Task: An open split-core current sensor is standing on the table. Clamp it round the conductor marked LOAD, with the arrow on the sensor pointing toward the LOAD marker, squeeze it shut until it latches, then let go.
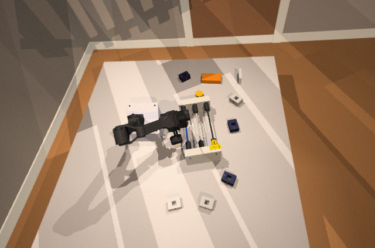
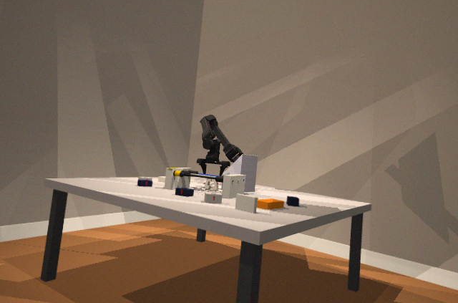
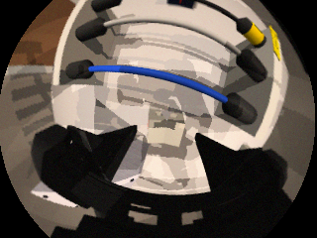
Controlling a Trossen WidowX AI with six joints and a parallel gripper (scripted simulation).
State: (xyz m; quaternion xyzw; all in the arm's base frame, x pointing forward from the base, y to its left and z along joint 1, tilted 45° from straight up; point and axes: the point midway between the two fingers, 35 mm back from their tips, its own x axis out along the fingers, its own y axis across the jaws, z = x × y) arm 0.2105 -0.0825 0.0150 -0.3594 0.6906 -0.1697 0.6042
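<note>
- Your gripper [image 3: 165,142] is spread wide with nothing in it, pointing down beside the wire stand [image 1: 202,155].
- Right between the fingers in the wrist view stands the pale sensor [image 3: 166,134], on the table [image 1: 257,209], not touched.
- Just past it runs the blue wire [image 3: 161,75], then the white wire [image 3: 172,26].
- The black wire [image 1: 211,125] is farthest, carrying the yellow LOAD tag [image 1: 215,146].
- Around the stand you've got small navy blocks [image 1: 233,125], white blocks [image 1: 173,203] and an orange block [image 1: 211,78].
</note>
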